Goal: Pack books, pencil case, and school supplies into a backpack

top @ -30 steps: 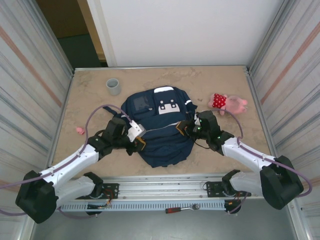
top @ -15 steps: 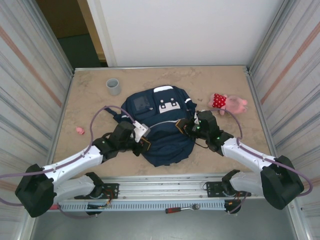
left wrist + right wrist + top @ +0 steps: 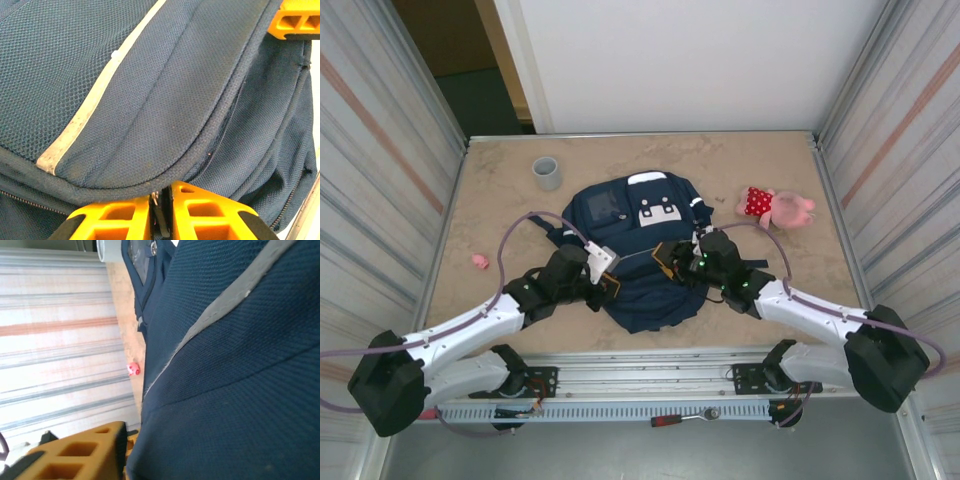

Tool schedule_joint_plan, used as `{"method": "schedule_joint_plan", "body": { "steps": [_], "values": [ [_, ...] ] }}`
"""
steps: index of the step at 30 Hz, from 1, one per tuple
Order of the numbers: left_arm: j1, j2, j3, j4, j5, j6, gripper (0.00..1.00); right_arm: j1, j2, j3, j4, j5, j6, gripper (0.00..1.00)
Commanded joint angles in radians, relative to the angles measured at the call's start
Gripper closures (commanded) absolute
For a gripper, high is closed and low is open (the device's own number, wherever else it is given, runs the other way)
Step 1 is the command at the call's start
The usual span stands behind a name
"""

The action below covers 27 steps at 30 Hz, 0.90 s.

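My left fingers [image 3: 200, 212] pinch nearly shut on the backpack [image 3: 150, 100] seam, bottom centre; right fingers [image 3: 80, 455] lower left beside it, can't tell how open.

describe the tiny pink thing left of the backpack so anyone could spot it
Start at the navy backpack in the middle of the sandy table and look left. The tiny pink object lies alone on the tabletop there. It is far smaller than the pink and red plush toy on the backpack's right, and closer to the near edge than the grey cup.
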Motion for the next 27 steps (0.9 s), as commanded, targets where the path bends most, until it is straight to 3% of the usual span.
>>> {"method": "schedule_joint_plan", "body": {
  "steps": [1, 6, 9, 23, 27],
  "values": [
    [-0.002, 0.002, 0.008, 0.080, 0.003, 0.015, 0.85, 0.009, 0.048, 0.028, 0.069, 0.035, 0.035, 0.73],
    [-0.002, -0.008, 0.009, 0.103, 0.024, 0.005, 0.84, 0.028, 0.111, 0.045, 0.126, 0.021, 0.039, 0.93],
    [-0.002, 0.002, 0.014, 0.131, 0.051, -0.012, 0.82, 0.047, 0.135, 0.058, 0.140, 0.029, 0.037, 1.00],
    [-0.078, 0.115, 0.075, 0.276, 0.080, -0.054, 0.77, 0.084, 0.197, 0.109, 0.142, 0.033, 0.023, 1.00],
    [-0.079, 0.092, 0.083, 0.224, 0.044, 0.008, 0.68, 0.046, 0.160, 0.120, 0.043, -0.015, -0.044, 1.00]
  ]
}}
